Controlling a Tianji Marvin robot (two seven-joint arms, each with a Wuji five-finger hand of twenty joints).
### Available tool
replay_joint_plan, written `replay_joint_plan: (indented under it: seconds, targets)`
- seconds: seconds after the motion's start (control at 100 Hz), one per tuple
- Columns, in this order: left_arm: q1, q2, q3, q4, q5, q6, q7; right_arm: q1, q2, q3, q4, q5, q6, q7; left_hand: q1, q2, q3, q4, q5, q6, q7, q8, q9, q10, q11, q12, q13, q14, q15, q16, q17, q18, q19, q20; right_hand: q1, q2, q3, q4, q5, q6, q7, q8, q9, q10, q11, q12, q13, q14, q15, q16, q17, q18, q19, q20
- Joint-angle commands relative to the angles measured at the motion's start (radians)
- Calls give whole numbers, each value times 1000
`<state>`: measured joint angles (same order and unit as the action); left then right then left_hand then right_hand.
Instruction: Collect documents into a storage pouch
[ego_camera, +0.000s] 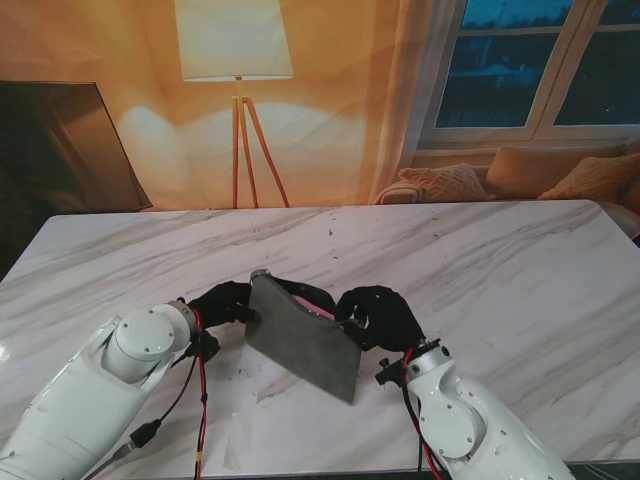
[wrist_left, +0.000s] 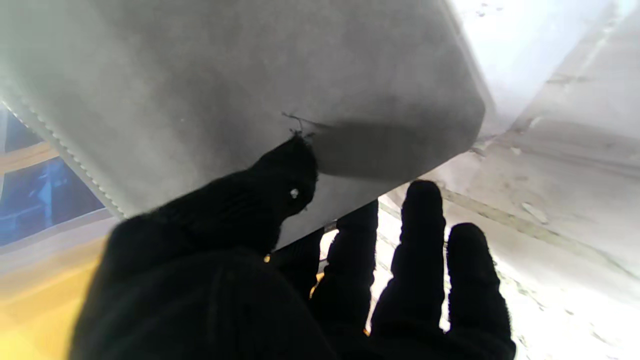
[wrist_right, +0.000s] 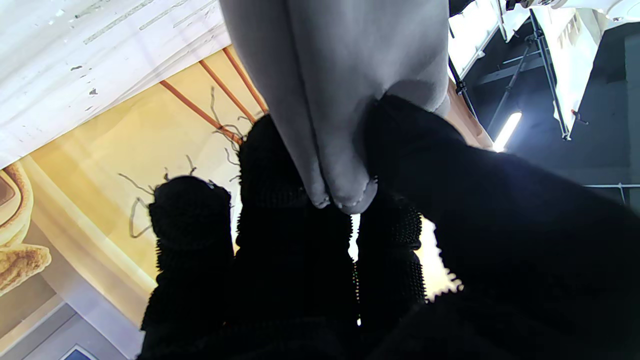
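A grey felt pouch (ego_camera: 305, 340) stands tilted off the marble table (ego_camera: 480, 260), held between both black-gloved hands. My left hand (ego_camera: 222, 303) grips its left edge: the thumb (wrist_left: 285, 175) presses on the grey face (wrist_left: 225, 85) and the other fingers (wrist_left: 420, 235) reach behind it. My right hand (ego_camera: 378, 315) pinches the right edge, the pouch's seam (wrist_right: 345, 100) caught between thumb and fingers (wrist_right: 270, 170). Something pink (ego_camera: 306, 303) shows at the pouch's upper edge. A pale reflection lies on the table nearer to me, partly under the pouch.
The marble top stretches wide on both sides and farther from me. Beyond its far edge stand a floor lamp (ego_camera: 237, 60), a dark screen (ego_camera: 60, 140) and a sofa with cushions (ego_camera: 520, 175).
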<state>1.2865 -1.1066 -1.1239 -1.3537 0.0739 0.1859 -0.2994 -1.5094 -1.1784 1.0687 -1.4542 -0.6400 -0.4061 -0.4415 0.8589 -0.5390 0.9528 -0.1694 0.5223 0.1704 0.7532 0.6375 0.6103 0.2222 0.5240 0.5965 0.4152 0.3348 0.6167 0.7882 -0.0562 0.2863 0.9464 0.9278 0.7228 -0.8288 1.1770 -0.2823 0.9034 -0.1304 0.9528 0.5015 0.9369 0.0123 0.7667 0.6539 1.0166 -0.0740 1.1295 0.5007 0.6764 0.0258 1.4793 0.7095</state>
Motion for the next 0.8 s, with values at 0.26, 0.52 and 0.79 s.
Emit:
replay_joint_plan:
  seconds: [0.26, 0.52, 0.79]
  targets:
    - [41, -34, -19, -49, -79, -18, 43, -5, 0, -3, -10, 3, 9, 23, 270, 37, -119, -55, 317, -118, 47, -197, 276, 19, -88, 394, 186, 83, 300, 233, 84, 15, 301, -71, 77, 73, 54, 18, 115, -94, 114, 53, 40, -17, 23, 12, 1, -24, -14, 13, 1, -12, -5, 14]
    - [64, -47, -43, -81, -101, 3, 96, -16, 2, 9, -29, 7, 8, 33, 393, 153, -306, -25, 344, -77, 230, -85, 239, 54, -10, 479, 149, 94, 420, 293, 43, -7, 304, -21, 51, 97, 33, 12, 48, -95, 79, 17, 12, -14, 7, 9, -16, -27, -29, 7, -17, -18, -4, 16]
    - [69, -49, -65, -96, -108, 25, 105, -50, 16, 68, -79, -32, 6, 50, 432, 230, -387, 3, 294, -58, 279, 158, 273, 77, 82, 449, 145, 126, 469, 267, 34, -11, 308, 8, -154, 77, 31, -16, -148, -94, 29, -66, -106, -10, -22, 10, -83, -34, -78, 33, -94, -19, -6, 34]
